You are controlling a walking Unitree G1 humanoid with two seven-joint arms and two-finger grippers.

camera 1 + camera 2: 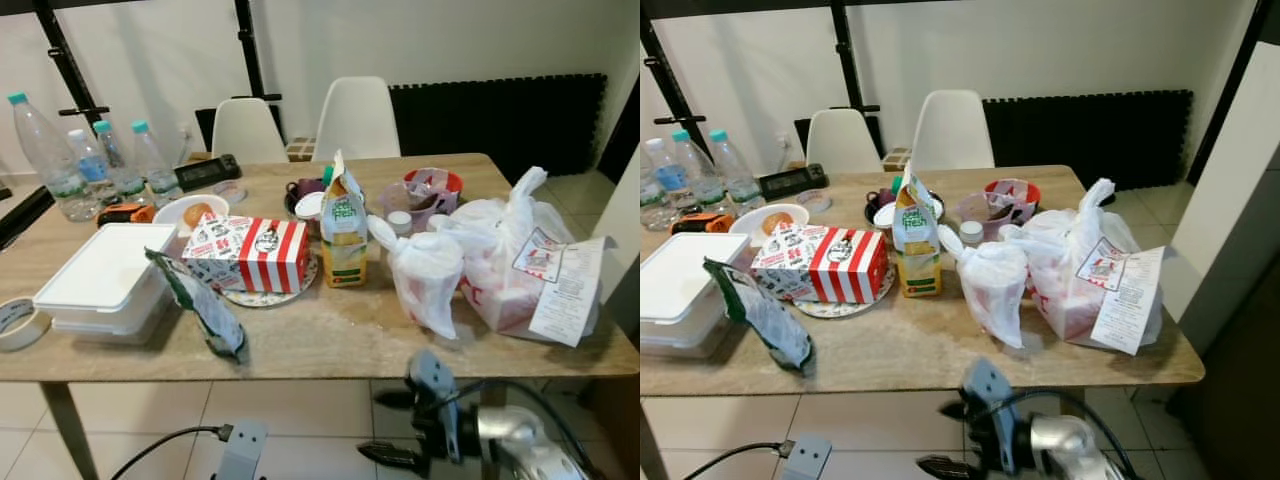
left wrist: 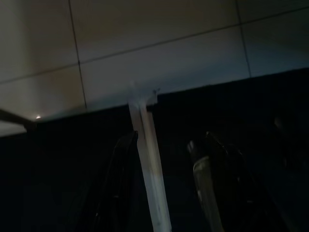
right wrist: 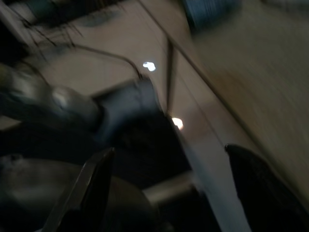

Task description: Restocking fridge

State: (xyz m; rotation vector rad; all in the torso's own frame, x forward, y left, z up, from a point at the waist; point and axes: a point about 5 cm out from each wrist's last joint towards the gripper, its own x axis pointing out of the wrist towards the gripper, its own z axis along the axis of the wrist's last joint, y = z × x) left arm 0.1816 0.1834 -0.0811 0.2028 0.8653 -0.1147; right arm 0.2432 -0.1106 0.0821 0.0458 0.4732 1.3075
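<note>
Jaws of both grippers apart, empty, only the left below tabletop [image 1: 330,345]; juice carton [image 1: 343,232], bags [image 1: 500,262], box [image 1: 248,254] unmoved; restocking not started.

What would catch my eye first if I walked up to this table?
Probably the red-and-white striped box on a plate mid-table, with the juice carton upright just right of it. Knotted white plastic bags bearing a receipt crowd the table's right end, and water bottles cluster at the far left corner.

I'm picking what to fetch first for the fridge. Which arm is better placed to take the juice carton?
Probably the right. The right gripper hangs open by the table edge, nearly in line with the juice carton. The left gripper, also open, hangs low under the table, so it would likely travel further.
</note>
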